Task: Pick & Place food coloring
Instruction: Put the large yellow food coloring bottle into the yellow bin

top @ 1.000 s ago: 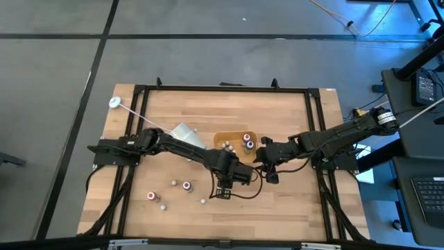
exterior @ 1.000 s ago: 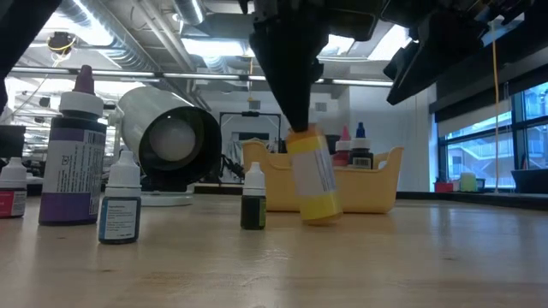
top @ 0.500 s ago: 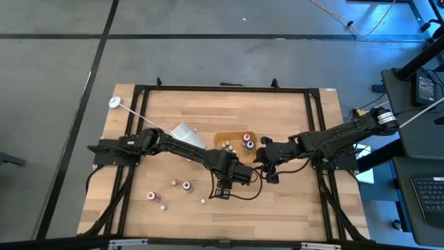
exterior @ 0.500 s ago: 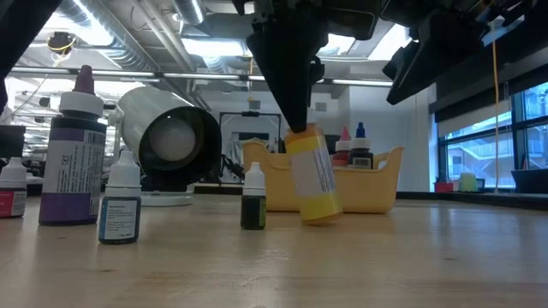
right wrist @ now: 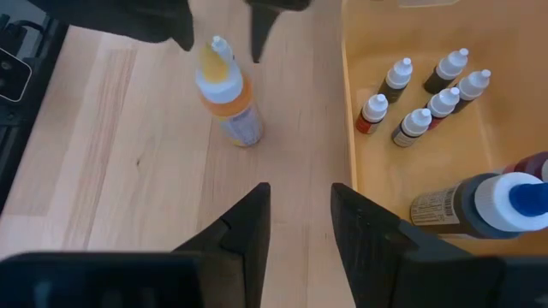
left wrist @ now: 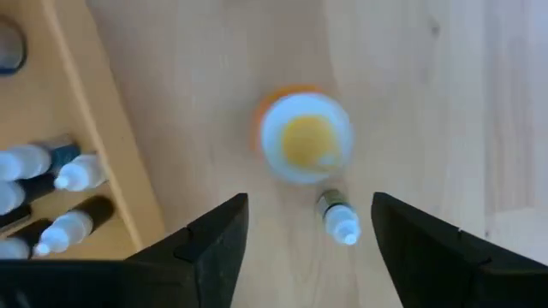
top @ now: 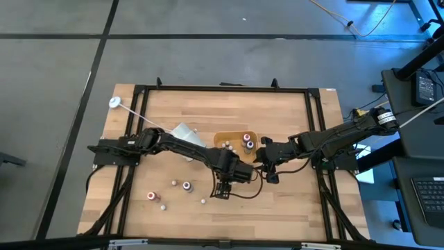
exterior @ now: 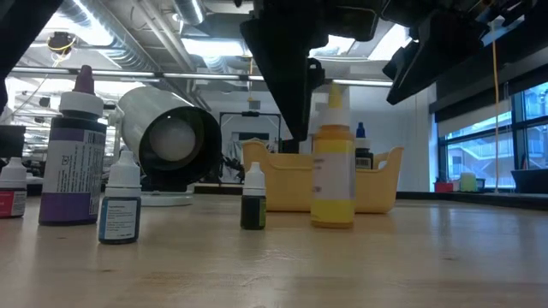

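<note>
Food coloring bottles sit in 2 groups: several already stand or lie inside the yellow-orange tray [right wrist: 360, 128], and a handful remain loose on the wooden table [top: 291, 201]. The one in play is the yellow bottle [exterior: 333, 162], standing upright on the wood just beside the tray's outer wall, cap up, with nothing touching it. A small dark dropper bottle [exterior: 253, 198] stands near it, apart from it.

Directly above the yellow bottle hangs the left gripper [left wrist: 308, 227], its 2 fingers spread wide to either side of the cap and gripping nothing. Seen from table height, the dark finger ends just beside the bottle's neck, so the bottle bears its own weight. It is outside the tray, so my judgement is that it is not yet placed.

Close by on the tray's other side hovers the right gripper [right wrist: 297, 224], pointing down over the table edge of the tray. Its fingers stand a little apart with nothing between them; it looks to be waiting.

Off toward the left arm's side stand a large purple bottle [exterior: 74, 154], a small blue-labelled one [exterior: 119, 205] and a red-labelled one [exterior: 12, 192] at the edge of the low view. The big white lamp stands behind them, mouth facing the low camera.
</note>
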Controlling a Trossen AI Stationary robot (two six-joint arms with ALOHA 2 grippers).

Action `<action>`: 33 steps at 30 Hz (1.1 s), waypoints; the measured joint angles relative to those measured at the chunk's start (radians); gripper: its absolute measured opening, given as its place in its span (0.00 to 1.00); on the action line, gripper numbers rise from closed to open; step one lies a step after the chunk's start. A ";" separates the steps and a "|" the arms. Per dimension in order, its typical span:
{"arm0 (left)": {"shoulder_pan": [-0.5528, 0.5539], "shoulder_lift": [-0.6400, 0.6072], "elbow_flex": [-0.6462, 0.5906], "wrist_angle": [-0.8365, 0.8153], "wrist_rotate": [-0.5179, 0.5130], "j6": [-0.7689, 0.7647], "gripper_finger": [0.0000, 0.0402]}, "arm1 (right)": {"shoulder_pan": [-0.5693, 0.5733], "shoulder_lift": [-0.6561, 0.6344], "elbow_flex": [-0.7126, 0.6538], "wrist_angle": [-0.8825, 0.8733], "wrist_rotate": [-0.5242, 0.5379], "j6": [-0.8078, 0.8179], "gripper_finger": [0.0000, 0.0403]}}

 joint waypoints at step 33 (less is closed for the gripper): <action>-0.117 -1.266 -1.370 1.322 -0.142 0.063 0.60 | 0.029 0.037 0.000 0.319 -0.001 -0.030 0.33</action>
